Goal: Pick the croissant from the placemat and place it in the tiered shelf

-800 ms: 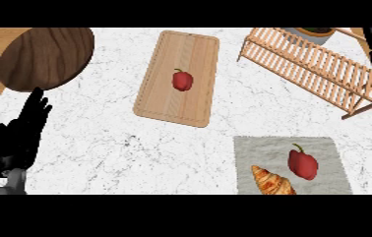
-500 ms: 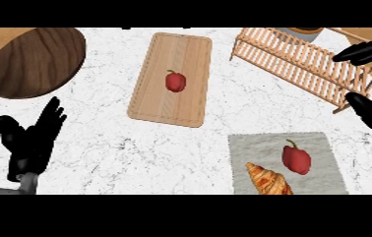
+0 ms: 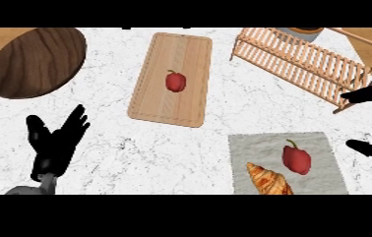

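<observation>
With the croissant [image 3: 270,180] lying untouched at the lower edge of the grey placemat [image 3: 251,147], the red pepper [image 3: 296,159] just beside it could be knocked by the spread right hand [image 3: 359,95], while the left hand [image 3: 54,143] is rested with fingers straight at lower left.

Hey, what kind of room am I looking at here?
Most likely a kitchen: a marble counter with a wooden cutting board, a wooden rack, and a croissant beside a red pepper on a placemat.
</observation>
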Controlling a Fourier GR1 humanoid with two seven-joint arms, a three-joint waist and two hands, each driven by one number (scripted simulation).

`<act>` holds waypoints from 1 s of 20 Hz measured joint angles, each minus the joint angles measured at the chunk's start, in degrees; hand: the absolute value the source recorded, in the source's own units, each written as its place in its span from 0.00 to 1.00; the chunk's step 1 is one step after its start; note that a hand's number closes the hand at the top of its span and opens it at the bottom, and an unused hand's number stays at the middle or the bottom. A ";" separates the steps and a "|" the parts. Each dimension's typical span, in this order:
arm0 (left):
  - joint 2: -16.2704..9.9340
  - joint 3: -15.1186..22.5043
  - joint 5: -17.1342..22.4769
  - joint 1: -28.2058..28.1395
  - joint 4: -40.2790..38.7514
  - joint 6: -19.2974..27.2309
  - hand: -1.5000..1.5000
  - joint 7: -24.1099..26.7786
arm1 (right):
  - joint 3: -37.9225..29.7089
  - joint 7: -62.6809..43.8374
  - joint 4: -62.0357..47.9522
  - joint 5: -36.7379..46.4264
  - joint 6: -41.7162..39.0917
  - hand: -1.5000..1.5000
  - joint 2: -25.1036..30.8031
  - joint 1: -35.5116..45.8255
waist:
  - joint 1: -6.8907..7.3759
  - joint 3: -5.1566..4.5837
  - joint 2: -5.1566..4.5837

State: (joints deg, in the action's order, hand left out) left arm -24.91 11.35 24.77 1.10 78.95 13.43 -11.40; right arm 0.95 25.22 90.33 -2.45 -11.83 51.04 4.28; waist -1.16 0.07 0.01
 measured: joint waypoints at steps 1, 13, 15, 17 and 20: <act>0.01 -0.03 -0.07 0.39 -0.02 -0.21 0.50 -0.44 | -0.04 1.77 -0.18 0.51 -1.55 0.00 0.94 -0.85 | 0.13 0.02 0.03; 1.33 -1.55 -0.69 -0.42 -0.67 -1.51 0.50 0.44 | -2.20 -7.21 26.74 5.92 -9.72 0.00 10.76 -17.48 | -0.87 0.05 0.65; 1.13 -1.84 -0.64 0.02 -1.04 -2.27 0.50 0.17 | -0.79 -13.35 31.97 8.19 -8.86 0.00 10.01 -18.68 | -0.55 0.03 0.56; 1.16 -1.83 -0.96 -0.17 -0.52 -2.47 0.50 0.06 | 0.54 -19.34 36.72 10.91 -7.54 0.00 8.49 -20.20 | -0.27 0.01 0.50; 1.23 -2.20 -1.16 0.42 -0.95 -2.97 0.50 -0.27 | 3.72 -28.42 43.32 15.48 -5.69 0.00 5.70 -21.47 | 0.13 -0.02 0.38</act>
State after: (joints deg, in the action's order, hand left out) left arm -23.68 9.15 23.61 1.52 78.00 10.46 -11.67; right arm 4.68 -3.20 133.65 13.02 -17.52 56.74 -17.19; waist -1.03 0.05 0.39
